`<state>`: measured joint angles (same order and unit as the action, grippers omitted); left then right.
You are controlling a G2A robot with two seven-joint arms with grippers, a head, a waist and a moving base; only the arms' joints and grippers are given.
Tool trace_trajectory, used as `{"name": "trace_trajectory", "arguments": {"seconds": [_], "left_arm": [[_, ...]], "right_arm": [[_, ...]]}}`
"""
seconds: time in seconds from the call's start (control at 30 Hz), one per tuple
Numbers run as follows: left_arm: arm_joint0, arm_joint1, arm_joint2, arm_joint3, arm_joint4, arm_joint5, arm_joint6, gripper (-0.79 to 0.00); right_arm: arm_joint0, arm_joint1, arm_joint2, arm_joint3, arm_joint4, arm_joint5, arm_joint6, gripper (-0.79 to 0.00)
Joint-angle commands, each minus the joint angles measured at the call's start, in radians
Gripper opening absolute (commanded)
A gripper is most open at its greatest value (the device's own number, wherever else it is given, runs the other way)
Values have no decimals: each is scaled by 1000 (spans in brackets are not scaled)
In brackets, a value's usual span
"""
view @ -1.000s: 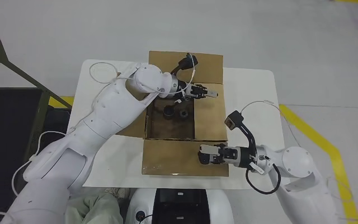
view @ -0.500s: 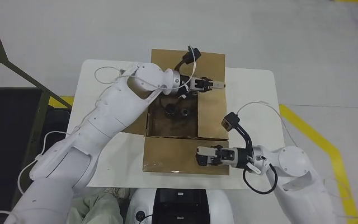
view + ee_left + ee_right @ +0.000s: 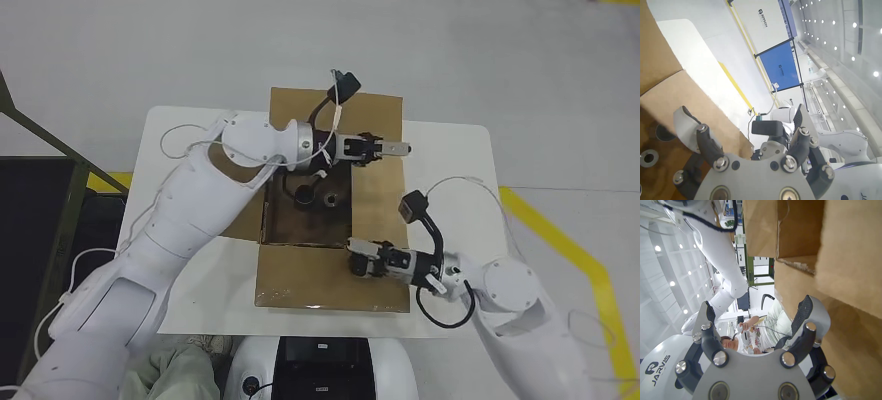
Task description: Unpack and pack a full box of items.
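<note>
The cardboard box (image 3: 378,215) sits mid-desk (image 3: 450,160) with its flaps spread. Down in its dark bottom I can make out two round metal pieces (image 3: 300,197), hollow in the middle, lying side by side. The left tool (image 3: 398,149) hangs over the far end of the flap on the robot's right, its fingers spread and holding nothing. The right tool (image 3: 354,258) is at the near right corner of the opening, likewise released and empty, with one finger (image 3: 804,309) just beside the cardboard.

My guess is that a lift-out comes next. To do it well, whichever tool goes in should clear the flap edge first. It should then drop straight down over one piece, straddle its rim squarely, and close without nudging its neighbour.
</note>
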<state>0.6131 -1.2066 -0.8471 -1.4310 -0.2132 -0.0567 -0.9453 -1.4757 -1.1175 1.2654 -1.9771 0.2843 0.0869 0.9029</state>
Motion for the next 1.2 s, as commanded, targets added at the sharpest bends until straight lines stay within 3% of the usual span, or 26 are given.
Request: {"name": "trace_trajectory", "arguments": {"seconds": [0.0, 0.17, 0.27, 0.67, 0.9, 1.17], "left_arm": [[2, 0, -5, -5, -8, -2, -10, 0], [5, 5, -25, -14, 8, -1, -40, 0], [-3, 10, -21, -3, 60, 52, -81, 0], [-9, -9, 60, 116, 163, 114, -71, 0], [-16, -32, 90, 177, 137, 80, -28, 0], [-9, -44, 58, 186, 85, -41, 55, 0]], "right_arm": [[-10, 1, 12, -4, -6, -32, -23, 0], [-49, 9, 37, -44, -39, -51, -41, 0], [-62, 13, 49, -60, -33, -41, -29, 0], [-80, 22, 63, -88, -29, -23, -17, 0], [-82, 26, 63, -82, -22, -24, -16, 0], [-72, 30, 48, -72, -19, -9, -1, 0]]}}
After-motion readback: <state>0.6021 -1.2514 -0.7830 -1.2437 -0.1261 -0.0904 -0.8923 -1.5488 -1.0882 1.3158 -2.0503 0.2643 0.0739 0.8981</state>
